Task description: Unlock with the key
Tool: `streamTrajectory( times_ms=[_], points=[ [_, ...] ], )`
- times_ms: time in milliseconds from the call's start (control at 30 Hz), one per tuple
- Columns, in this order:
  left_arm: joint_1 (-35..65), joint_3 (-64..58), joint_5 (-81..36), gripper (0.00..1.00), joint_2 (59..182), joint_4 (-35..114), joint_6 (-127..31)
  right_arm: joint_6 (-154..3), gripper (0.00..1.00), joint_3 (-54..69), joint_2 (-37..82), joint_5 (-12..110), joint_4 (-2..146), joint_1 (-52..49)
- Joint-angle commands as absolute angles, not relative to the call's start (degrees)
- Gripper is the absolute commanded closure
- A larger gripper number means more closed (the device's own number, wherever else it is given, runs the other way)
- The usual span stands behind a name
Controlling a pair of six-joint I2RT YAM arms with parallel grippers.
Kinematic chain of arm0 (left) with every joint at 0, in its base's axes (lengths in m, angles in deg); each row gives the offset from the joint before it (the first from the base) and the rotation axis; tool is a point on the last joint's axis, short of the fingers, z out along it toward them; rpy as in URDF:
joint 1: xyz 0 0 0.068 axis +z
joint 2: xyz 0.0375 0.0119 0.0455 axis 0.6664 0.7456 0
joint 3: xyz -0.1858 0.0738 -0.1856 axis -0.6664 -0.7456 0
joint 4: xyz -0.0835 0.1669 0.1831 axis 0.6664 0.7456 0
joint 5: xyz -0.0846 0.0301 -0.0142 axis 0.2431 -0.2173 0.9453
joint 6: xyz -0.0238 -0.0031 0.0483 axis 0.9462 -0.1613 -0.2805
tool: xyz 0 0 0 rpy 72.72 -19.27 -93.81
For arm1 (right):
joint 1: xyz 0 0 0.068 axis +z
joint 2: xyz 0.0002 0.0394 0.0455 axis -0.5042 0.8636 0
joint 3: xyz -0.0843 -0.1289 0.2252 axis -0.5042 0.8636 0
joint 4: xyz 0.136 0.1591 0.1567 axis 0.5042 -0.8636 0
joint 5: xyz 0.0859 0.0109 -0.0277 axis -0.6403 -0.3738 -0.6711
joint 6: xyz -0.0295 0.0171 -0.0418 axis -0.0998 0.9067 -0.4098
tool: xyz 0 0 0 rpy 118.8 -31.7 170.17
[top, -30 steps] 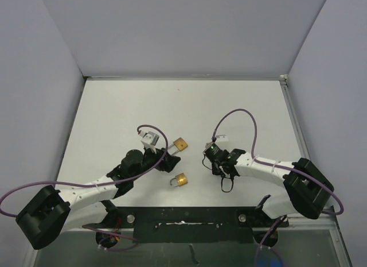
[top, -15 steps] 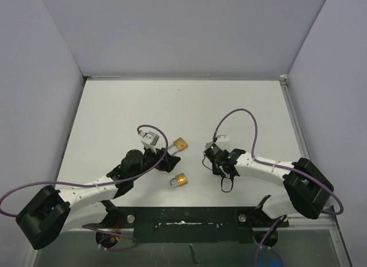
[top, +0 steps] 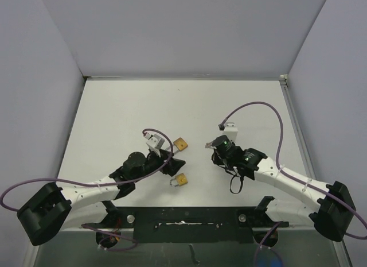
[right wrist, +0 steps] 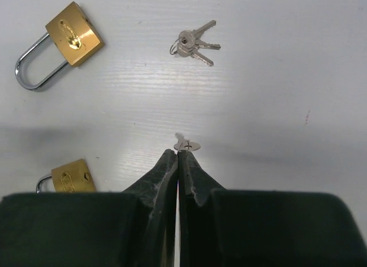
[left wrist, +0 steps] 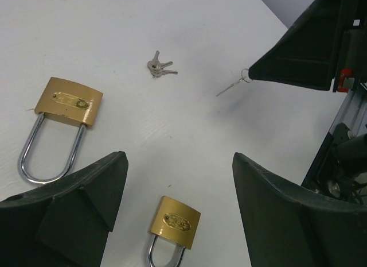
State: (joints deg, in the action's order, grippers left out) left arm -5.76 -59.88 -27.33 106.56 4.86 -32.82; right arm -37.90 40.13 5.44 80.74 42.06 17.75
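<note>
R gripper point(right wrist: 178, 155) is clamped on a single key point(right wrist: 186, 144) above the table point(top: 114, 117). Key bunch point(right wrist: 192, 40) lies btw. both grippers. L gripper point(left wrist: 179, 163), fingers apart, is just beside near padlock point(top: 180, 180); far padlock point(top: 181, 144) is close by.

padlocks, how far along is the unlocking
Done: the right gripper is shut on a single key. In hand: the open left gripper hovers over one padlock. Left: no key is in it or the other padlock, whose shackle looks closed; the key bunch lies unused.
</note>
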Motion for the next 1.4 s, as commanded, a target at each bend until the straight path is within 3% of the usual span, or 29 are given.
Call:
streamTrajectory(
  times_ms=[0, 300, 467, 800, 1000, 1367],
  points=[
    [-8.2, -59.1, -26.9, 0.27, 107.9, -3.7, -36.8, -39.6, 1.0, 37.9, 3.4, 80.9, 43.2, 17.8],
    [-18.7, -62.6, -39.2, 0.27, 116.3, -22.1, -48.3, -41.3, 1.0, 37.9, 0.9, 77.3, 47.0, 18.1],
    [-21.8, -61.6, -42.4, 0.27, 125.2, -30.1, -52.9, -42.1, 1.0, 36.0, 1.4, 76.3, 47.6, 18.3],
    [-25.9, -58.8, -46.6, 0.3, 146.9, -61.3, -61.2, -43.1, 1.0, 32.5, 2.2, 75.2, 47.8, 19.9],
    [-25.7, -54.7, -43.8, 0.35, 150.4, -61.9, -60.9, -43.2, 1.0, 31.3, 2.2, 75.6, 47.0, 22.3],
    [-19.5, -54.7, -33.4, 0.56, 146.7, -61.9, -53.0, -42.9, 1.0, 31.1, 0.7, 76.6, 46.9, 26.6]
  ],
)
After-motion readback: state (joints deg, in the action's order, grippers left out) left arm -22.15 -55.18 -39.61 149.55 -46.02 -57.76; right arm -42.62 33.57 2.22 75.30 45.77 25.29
